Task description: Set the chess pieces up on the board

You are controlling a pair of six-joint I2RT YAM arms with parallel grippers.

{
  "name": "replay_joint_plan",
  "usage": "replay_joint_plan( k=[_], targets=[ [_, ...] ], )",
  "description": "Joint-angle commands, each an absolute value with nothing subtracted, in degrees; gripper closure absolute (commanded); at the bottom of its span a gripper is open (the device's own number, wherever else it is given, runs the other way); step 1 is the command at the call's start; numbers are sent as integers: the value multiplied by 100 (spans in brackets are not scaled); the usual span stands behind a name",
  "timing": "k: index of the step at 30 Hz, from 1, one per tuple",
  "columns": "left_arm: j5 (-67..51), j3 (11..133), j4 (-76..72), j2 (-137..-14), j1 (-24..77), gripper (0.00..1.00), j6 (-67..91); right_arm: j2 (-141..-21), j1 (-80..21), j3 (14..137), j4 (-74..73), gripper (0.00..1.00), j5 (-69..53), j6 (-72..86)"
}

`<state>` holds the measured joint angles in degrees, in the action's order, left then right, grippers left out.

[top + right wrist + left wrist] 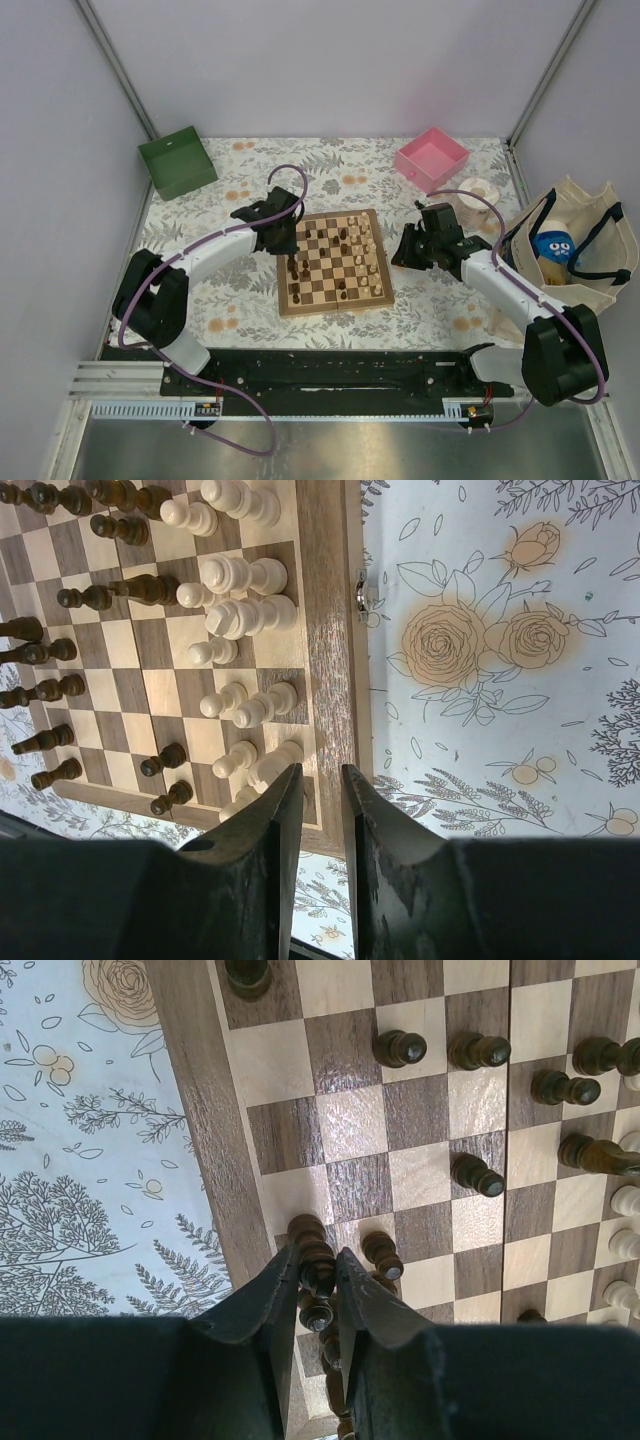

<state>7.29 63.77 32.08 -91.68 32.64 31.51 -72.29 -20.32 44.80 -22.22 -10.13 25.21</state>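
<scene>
the left end effector is pinched narrow on a dark piece that stands in the edge column of the board, just inside its light border, over the flowered table. crowding is the main hazard. a dark pawn stands just beside one finger, and a further dark piece sits directly under the jaws, partly hidden. a lift that isn't straight up could topple either one. the hold seems to be on the rounded, turned body, so the piece may twist or slip free if moved fast. the right end effector hangs over the opposite border, jaws a narrow slit apart with nothing between them. pale pieces stand near its tips, and a drift inward would knock them.
</scene>
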Motion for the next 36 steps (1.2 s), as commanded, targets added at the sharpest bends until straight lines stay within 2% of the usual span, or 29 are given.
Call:
replay_joint_plan(
  k=[1, 14, 36],
  targets=[
    [861, 6592, 3234, -9228, 3287, 78, 3164, -7269, -2074, 4693, -2171, 69, -1046, 2399],
    [1125, 6618, 3164, -9202, 3287, 83, 3243, -7348, -2074, 4685, -2162, 69, -1046, 2364],
    [1099, 6689, 2953, -9448, 3287, 81, 3331, -7409, -2074, 4711, -2162, 69, -1081, 2364]
  ],
)
